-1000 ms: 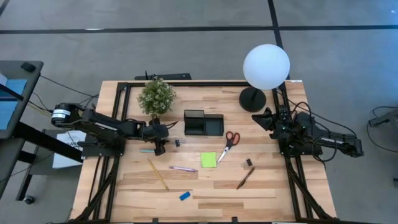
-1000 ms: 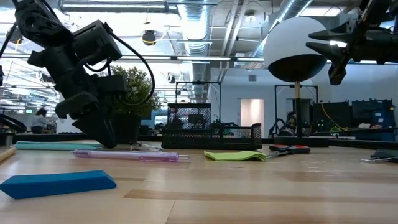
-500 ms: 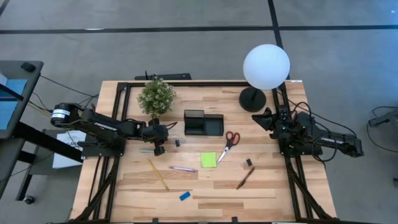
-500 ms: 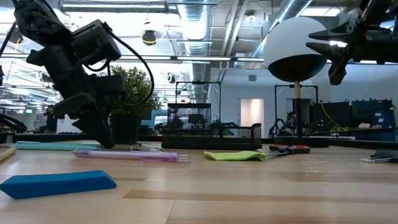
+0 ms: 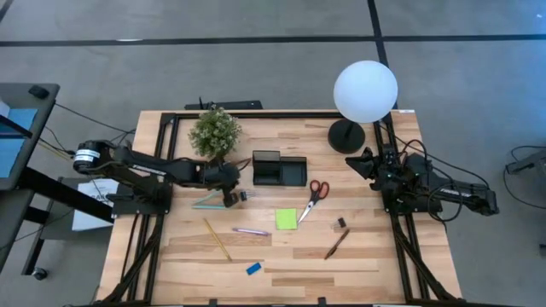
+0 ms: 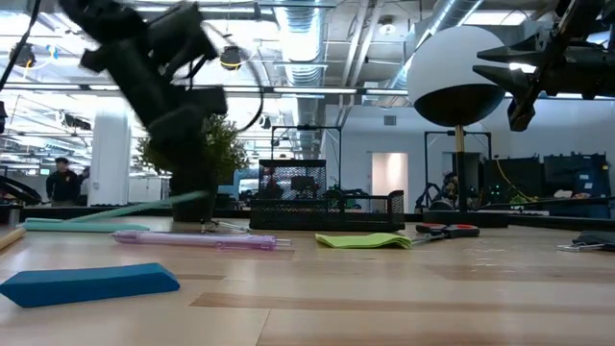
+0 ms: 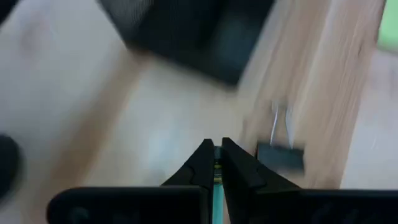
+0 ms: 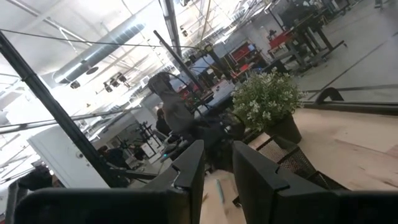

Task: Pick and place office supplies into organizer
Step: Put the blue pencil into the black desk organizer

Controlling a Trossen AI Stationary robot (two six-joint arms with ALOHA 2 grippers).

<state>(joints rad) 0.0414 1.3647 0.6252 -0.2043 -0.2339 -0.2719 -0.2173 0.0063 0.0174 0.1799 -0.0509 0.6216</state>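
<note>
My left gripper (image 5: 229, 199) is shut on a teal pen (image 5: 207, 202) just left of the black organizer (image 5: 279, 169). In the left wrist view the pen shows as a teal strip (image 7: 216, 183) between the fingers, with a black clip (image 7: 280, 155) on the table beyond. Red-handled scissors (image 5: 313, 194), a lime-green sticky-note pad (image 5: 286, 219), a pink pen (image 5: 252, 231), a yellow pencil (image 5: 217, 239), a brown pen (image 5: 336, 244) and a blue eraser (image 5: 253, 269) lie flat on the table. My right gripper (image 5: 368, 162) waits open at the right edge, raised above the table. My left gripper pinches the teal pen between its two fingers near the pen's right end (image 6: 197, 198). The fingers slant down from the table's left and lie across the pen. The pen is tilted: the held end is raised, and the left end (image 6: 38, 224) rests on the table.
A potted plant (image 5: 214, 132) stands just behind my left gripper. A lamp with a round black base (image 5: 346, 136) and a white globe (image 5: 365, 90) stands at the far right. Another small black clip (image 5: 340, 223) lies near the brown pen.
My left gripper has shut on the teal pen while rising and moving toward the organizer. The pen's right end has lifted off the table while its left end has stayed down, so the pen now slants.
</note>
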